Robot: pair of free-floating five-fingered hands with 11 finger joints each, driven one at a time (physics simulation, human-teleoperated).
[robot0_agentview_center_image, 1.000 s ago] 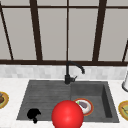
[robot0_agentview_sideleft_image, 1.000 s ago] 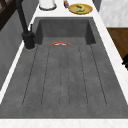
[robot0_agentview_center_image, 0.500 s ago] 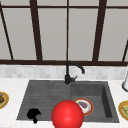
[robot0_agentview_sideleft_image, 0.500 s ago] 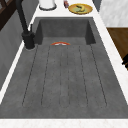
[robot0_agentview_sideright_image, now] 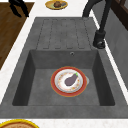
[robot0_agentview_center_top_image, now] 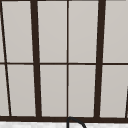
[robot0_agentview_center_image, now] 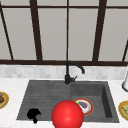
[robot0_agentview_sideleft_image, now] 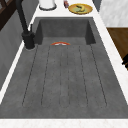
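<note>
Left robot hand [robot0_agentview_center_image: 33, 114] sits at the lower left of the front view, over the near edge of the sink's ribbed draining area [robot0_agentview_center_image: 42, 100]. Its fingers look curled with nothing between them, though the shape is dark and hard to read. In the right side view the same robot hand [robot0_agentview_sideright_image: 18, 6] shows at the upper left, off the tabletop edge above the wooden floor [robot0_agentview_sideright_image: 10, 30].

A red ball [robot0_agentview_center_image: 67, 115] fills the lower centre of the front view, just beside the robot hand and overlapping a red-rimmed plate [robot0_agentview_center_image: 85, 106] in the sink basin [robot0_agentview_sideright_image: 37, 95]. The plate [robot0_agentview_sideright_image: 68, 81] carries an eggplant [robot0_agentview_sideright_image: 71, 80].

The black faucet [robot0_agentview_center_image: 71, 71] stands behind the sink. Yellow plates [robot0_agentview_center_image: 123, 110] rest on the white tabletop [robot0_agentview_center_image: 15, 85] at both sides.
</note>
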